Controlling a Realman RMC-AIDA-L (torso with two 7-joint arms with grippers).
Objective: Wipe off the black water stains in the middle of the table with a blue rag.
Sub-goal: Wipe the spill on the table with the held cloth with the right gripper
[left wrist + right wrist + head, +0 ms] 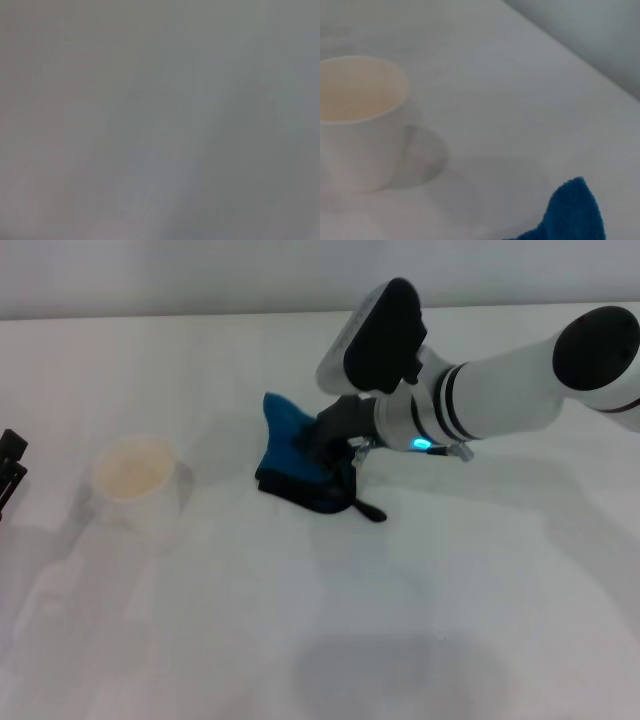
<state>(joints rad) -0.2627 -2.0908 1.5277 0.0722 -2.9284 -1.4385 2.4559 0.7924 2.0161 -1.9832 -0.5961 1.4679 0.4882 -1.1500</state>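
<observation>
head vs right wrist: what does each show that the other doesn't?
Head only: the right hand down on the rag, the rag's dark tail, and the left hand parked at the table's left edge. No stain is visible. Right wrist only: nothing extra. Both: the cup, the rag and the table.

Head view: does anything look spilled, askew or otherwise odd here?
Nothing spilled: the cup stands upright. The blue rag lies bunched under the right gripper. No black stain shows on the table; it may be under the rag.
</observation>
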